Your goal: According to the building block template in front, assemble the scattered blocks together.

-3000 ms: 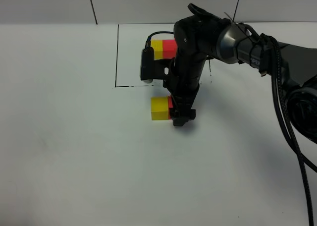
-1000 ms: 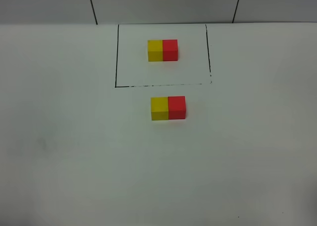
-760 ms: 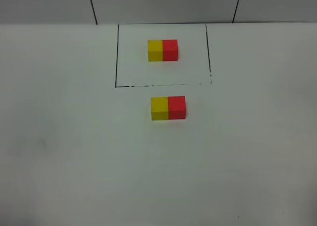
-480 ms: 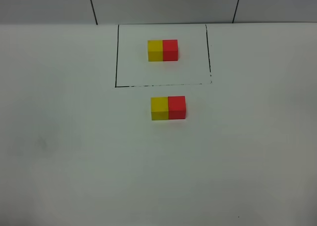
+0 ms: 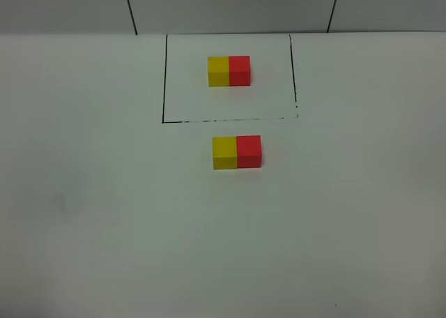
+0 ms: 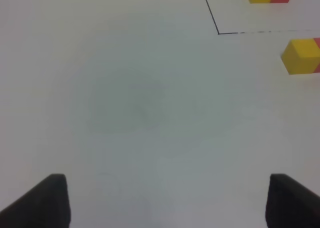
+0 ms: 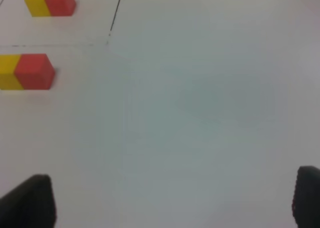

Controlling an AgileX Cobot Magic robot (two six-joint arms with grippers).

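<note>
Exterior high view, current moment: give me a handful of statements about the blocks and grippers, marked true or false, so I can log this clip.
1. The loose yellow cube and loose red cube sit joined, yellow on the left. True.
2. The loose pair lies inside the black-lined rectangle. False: it lies just outside, nearer the camera than the rectangle's near line.
3. The template pair inside the rectangle shows the same colour order as the loose pair. True.
4. The right gripper is shut on the red cube. False: its fingers stand wide apart over bare table, holding nothing.
5. The left gripper is open, away from the cubes. True.
6. An arm covers the template in the exterior high view. False: no arm shows there.
</note>
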